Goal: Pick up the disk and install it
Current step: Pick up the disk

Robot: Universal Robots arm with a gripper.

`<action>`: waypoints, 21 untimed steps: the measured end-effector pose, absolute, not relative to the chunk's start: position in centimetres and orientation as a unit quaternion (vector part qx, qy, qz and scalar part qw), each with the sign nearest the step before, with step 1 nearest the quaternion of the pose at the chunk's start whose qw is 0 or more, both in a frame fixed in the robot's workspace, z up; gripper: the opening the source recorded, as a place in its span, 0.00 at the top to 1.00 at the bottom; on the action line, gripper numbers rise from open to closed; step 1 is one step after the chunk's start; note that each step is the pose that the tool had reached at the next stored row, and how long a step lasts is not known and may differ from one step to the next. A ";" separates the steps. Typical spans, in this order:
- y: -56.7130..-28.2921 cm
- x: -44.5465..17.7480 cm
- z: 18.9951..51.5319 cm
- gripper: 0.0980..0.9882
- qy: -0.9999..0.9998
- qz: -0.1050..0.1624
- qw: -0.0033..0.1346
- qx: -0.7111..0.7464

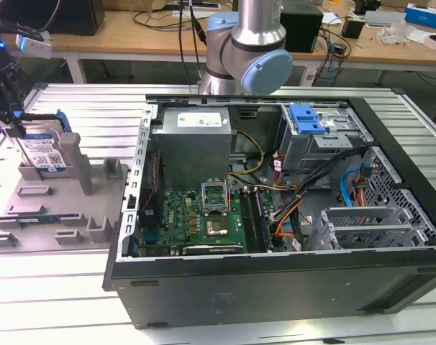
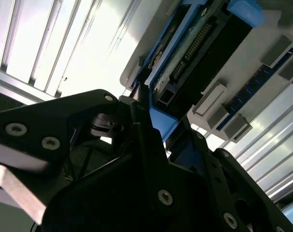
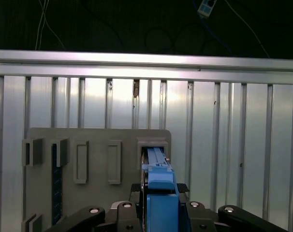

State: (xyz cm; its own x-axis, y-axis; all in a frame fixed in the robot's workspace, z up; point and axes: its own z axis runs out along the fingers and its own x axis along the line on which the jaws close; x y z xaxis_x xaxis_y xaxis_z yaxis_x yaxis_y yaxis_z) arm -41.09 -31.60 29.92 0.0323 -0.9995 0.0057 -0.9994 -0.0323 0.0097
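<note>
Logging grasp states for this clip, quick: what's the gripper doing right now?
Gripper: jaws opening around the disk, which stands upright in the grey holder.

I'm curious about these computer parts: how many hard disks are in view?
1: the disk stands upright in the grey holder at the exterior view's left. Others may hide inside the computer case.

Arm: silver tube, grey joint housings, pale blue round cap at the joint's 4 o'clock. Gripper: matte black linkage plates, silver screw heads in both wrist views.
</note>
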 end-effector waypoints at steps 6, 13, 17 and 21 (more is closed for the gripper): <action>-31.6 -41.1 30.4 0.70 -0.696 -0.001 0.005 0.718; -31.6 -41.1 32.3 0.70 -0.696 -0.002 0.005 0.718; -31.6 -41.0 33.7 0.70 -0.695 -0.002 0.005 0.719; -31.6 -40.9 35.2 0.70 -0.695 -0.002 0.005 0.719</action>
State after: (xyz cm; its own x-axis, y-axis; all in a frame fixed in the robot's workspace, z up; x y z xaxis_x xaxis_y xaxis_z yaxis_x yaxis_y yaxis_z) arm -40.91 -31.61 35.21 0.0335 -0.9994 0.0048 -0.9994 -0.0334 0.0096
